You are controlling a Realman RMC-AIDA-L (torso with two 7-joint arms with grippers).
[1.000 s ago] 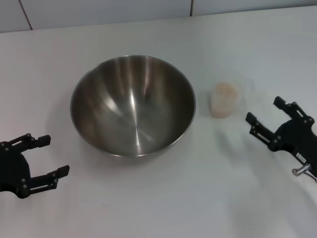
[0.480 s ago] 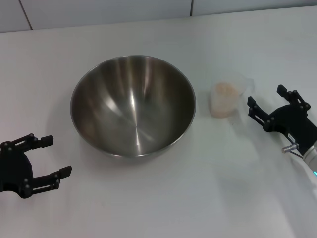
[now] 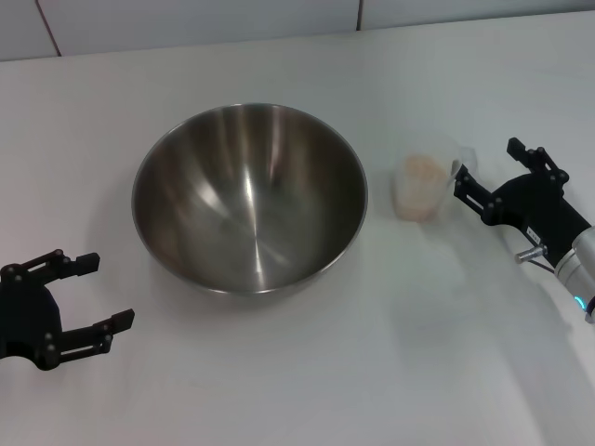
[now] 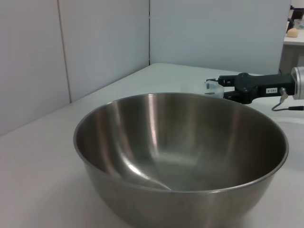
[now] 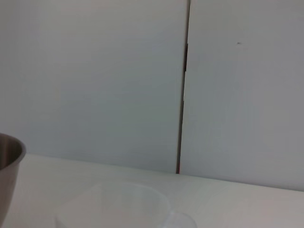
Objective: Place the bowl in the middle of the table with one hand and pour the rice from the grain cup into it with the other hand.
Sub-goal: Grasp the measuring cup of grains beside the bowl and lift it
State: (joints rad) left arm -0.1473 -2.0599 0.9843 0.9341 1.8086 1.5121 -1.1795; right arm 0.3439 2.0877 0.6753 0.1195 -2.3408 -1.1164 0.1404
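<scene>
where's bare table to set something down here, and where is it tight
Bare white table runs along the near edge, between the open left gripper and the right arm, and along the far side beyond the large steel mixing bowl. It is tight between the bowl, the small clear plastic grain cup and the open right gripper.

The white bench (image 3: 279, 372) carries two things, and the large steel bowl (image 3: 249, 195) serves as the landmark, standing upright and empty near the middle of the surface. To the bowl's right, just beside it but not touching, the small clear grain cup (image 3: 423, 184) stands upright on the bench with a low heap of pale rice (image 3: 421, 169) inside. The surface in front of the bowl is plain white and unmarked.
</scene>
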